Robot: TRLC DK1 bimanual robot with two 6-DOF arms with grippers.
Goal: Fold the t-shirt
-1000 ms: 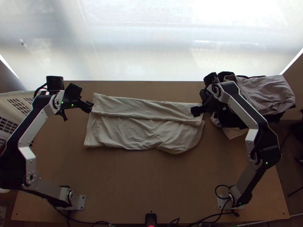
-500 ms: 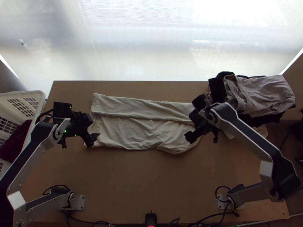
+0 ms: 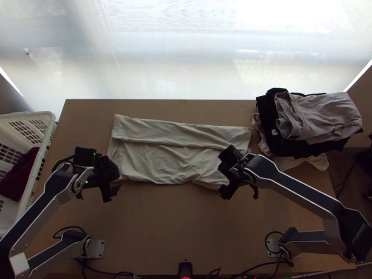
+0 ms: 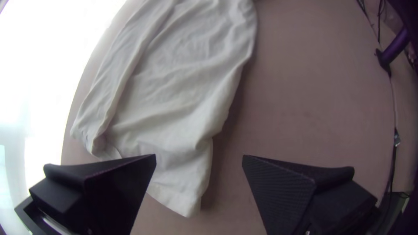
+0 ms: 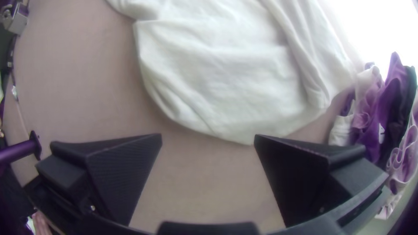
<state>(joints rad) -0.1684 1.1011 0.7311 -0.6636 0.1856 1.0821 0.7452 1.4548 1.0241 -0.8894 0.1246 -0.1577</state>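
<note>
Lying lengthwise across your light wooden surface (image 3: 162, 228), the beige cloth t-shirt (image 3: 162, 160) shows a long folded band on its far side, wrinkles across the rest. Your left claw (image 3: 115, 185): spread wide, at the shirt's near left corner, that corner showing between the fingertips in the wrist view. Your right claw (image 3: 224, 182): also wide, at the near right part, rounded edge by its tips. Contact with cloth: you cannot tell.

The wooden table (image 3: 158, 223) bears a partly folded t-shirt (image 3: 162, 160) and piled clothes (image 3: 321, 114).
</note>
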